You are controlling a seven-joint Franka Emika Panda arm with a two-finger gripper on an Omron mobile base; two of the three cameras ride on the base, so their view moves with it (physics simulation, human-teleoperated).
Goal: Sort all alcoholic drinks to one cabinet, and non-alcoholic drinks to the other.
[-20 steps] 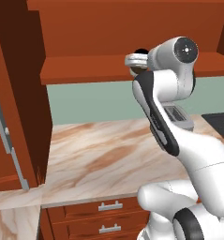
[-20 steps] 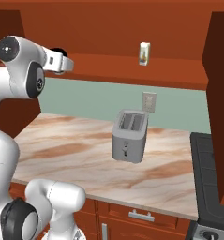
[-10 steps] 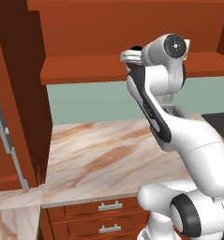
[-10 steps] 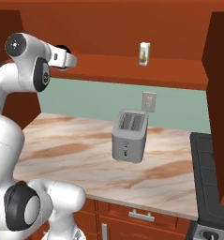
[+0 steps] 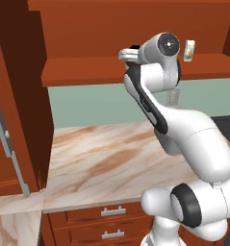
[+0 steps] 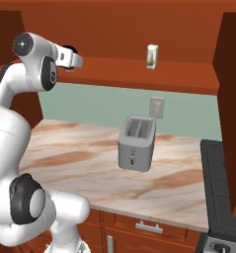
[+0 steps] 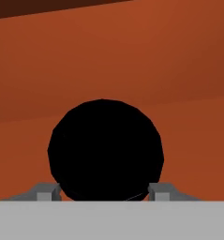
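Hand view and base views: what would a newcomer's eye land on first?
In the hand view, a round black lid sits between the hand's fingertips, against red-brown cabinet wood. In the right base view, the white arm reaches up to the cabinet shelf, where a small carton stands, and a grey toaster sits on the marble counter.

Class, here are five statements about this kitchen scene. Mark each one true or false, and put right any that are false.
1. The small cream-white carton stands upright on the cabinet shelf. True.
2. The grey toaster lies tipped on its side. False: it stands upright on the marble counter.
3. In the hand view, a round black lid sits between the two finger tips. True.
4. The gripper hangs low over the counter. False: it is raised to shelf height.
5. The carton sits on the counter beside the toaster. False: it is on the shelf above.
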